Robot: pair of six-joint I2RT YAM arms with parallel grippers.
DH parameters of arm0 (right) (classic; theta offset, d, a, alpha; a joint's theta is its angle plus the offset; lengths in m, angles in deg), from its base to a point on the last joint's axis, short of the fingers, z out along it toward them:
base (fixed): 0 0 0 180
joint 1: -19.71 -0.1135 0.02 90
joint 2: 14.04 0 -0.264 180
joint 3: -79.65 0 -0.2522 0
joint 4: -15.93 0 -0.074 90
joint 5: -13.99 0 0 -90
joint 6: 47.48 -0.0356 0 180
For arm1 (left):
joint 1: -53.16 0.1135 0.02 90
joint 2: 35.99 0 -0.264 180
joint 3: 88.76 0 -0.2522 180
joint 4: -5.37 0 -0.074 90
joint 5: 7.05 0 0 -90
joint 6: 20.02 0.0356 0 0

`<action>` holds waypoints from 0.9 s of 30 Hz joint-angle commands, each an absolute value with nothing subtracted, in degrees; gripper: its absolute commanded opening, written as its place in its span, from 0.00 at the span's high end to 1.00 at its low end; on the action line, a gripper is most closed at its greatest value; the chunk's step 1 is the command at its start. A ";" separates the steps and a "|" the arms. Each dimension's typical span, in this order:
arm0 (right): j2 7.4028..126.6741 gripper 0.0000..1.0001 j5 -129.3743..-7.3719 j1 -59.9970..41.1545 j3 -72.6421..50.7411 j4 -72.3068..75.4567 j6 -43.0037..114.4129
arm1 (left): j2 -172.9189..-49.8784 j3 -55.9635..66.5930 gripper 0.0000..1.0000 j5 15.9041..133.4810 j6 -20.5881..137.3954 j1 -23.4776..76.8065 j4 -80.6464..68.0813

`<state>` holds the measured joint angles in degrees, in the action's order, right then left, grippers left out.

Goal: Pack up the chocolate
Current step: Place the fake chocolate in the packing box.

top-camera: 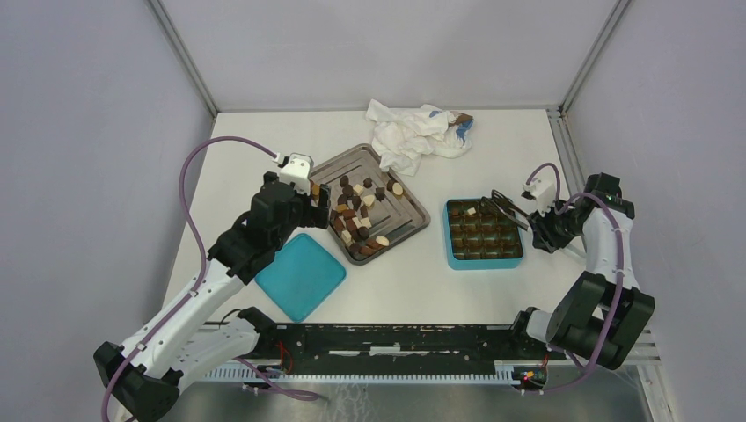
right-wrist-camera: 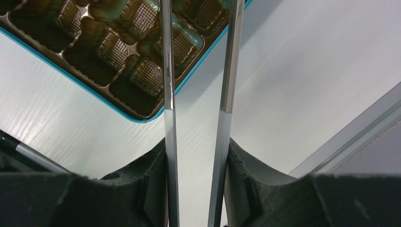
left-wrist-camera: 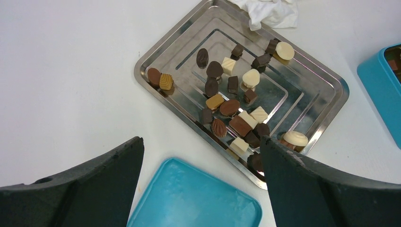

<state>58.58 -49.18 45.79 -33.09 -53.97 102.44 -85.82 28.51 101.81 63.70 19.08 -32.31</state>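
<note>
Chocolate: we see many small dark, light-brown and cream pieces of chocolate (left-wrist-camera: 230, 108) lying loose inside the steel tray (left-wrist-camera: 307, 85), mostly along its middle, with two pieces apart near one corner.
Steel tray: it sits on the white surface (top-camera: 396, 281), turned corner-on to the arms.
Left hand: the left hand (left-wrist-camera: 202, 146) hovers over the near edge of the tray. Its fingers (left-wrist-camera: 302, 189) are spread wide, and we see nothing between them.
Teal lid: the teal lid (top-camera: 301, 275) lies flat just beside the tray's near edge, on the left arm's side.
Teal box: the teal box (top-camera: 483, 233) stands to the right of the tray, apart from it. Its brown insert is divided into square cells. One pale piece seems to sit in the back row, one cell in from the corner nearest the tray.
Right hand: the right hand (right-wrist-camera: 196, 161) is on the far side of the box from the tray, closed around a pair of metal tweezers (right-wrist-camera: 227, 71).
Tweezers: the two blades reach out over the box, slightly apart. We cannot see their tips in the wrist view.
White cloth: the crumpled white cloth (top-camera: 413, 136) lies behind the tray, touching its far corner.
</note>
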 commanded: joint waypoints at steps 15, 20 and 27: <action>56.21 0.60 -40.31 44.99 -27.63 -56.71 102.61 | -85.41 28.49 0.03 94.38 65.65 19.50 -29.10; 56.01 0.61 -32.41 40.83 -25.46 -52.21 96.27 | -90.60 27.01 0.06 73.10 52.40 19.48 -23.09; 54.46 0.62 -24.01 36.27 -28.36 -34.08 80.43 | -103.72 31.43 0.16 75.20 23.76 5.02 -1.48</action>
